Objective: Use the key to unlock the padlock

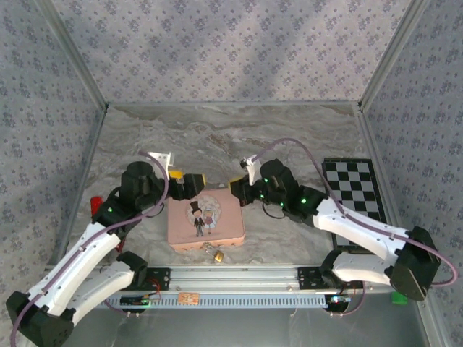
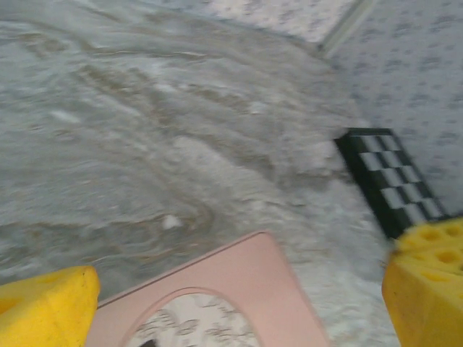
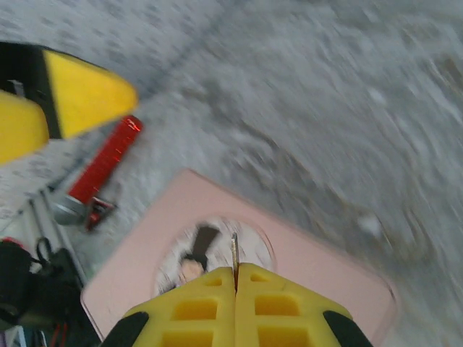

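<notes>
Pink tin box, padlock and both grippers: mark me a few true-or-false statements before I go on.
1. The right gripper is shut on the thin silvery key. True.
2. The left gripper is clamped shut. False: its jaws stand wide apart and empty.
3. The small brass-gold padlock lies in the middle of the pink tin box lid. False: it sits off the lid, by the tin's near edge.
4. A black-and-white checkered board lies on the right side of the table. True.
5. The key is inside the padlock. False: it hangs over the tin's lid, apart from the padlock.
</notes>
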`<state>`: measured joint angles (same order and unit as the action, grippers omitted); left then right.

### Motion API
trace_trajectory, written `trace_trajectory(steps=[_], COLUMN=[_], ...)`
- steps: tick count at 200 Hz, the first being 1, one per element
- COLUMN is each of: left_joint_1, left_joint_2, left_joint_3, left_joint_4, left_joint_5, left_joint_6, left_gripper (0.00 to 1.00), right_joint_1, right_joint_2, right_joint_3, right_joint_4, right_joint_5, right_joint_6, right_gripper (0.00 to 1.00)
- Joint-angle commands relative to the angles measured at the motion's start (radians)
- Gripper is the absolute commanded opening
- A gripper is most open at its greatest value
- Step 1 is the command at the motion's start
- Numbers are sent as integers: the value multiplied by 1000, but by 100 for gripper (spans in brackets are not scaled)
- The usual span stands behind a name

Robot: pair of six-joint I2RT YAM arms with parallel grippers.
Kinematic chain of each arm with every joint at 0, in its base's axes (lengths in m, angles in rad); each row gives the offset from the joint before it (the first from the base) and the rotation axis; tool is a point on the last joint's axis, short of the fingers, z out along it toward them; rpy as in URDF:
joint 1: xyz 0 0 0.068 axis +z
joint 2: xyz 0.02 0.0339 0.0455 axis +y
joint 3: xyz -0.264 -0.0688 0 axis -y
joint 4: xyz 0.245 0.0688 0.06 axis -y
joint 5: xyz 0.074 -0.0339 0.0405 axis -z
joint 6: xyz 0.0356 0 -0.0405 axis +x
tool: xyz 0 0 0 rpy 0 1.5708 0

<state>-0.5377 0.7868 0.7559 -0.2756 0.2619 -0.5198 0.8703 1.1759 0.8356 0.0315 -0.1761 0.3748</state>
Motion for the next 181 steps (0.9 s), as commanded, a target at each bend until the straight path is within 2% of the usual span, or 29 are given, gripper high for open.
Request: trace_trajectory(steps=[1, 34, 56, 79, 101, 132, 151, 181], left_joint_1=[22, 26, 50, 121, 124, 127, 132, 190], left_joint_2=[12, 4, -9, 1, 27, 39, 49, 73], left_joint_3=[56, 68, 60, 22, 29, 7, -5, -50], left_joint_4=[53, 76, 74, 150, 148, 199, 218, 367], left_joint_5=[202, 260, 261, 357, 385, 417, 428, 559], left_joint_6=[-25, -36, -45, -107, -87, -82, -77, -134], left_gripper=[100, 91, 83, 69, 60, 52, 46, 41], right_joint_1=[-15, -36, -43, -45, -55, -87, -102, -124], right_joint_2=[76, 199, 216, 218, 224, 259, 277, 297], right_joint_3=[4, 55, 39, 24, 19, 48, 63, 62], right_joint_4=[366, 491, 545, 550, 570, 572, 567, 609], right_joint_5=[-257, -396, -426, -449, -470, -585, -603, -633], right_joint_6=[-136, -93, -92, -105, -103, -98, -84, -46], right_gripper=[0, 0, 0, 0, 0, 0, 0, 0])
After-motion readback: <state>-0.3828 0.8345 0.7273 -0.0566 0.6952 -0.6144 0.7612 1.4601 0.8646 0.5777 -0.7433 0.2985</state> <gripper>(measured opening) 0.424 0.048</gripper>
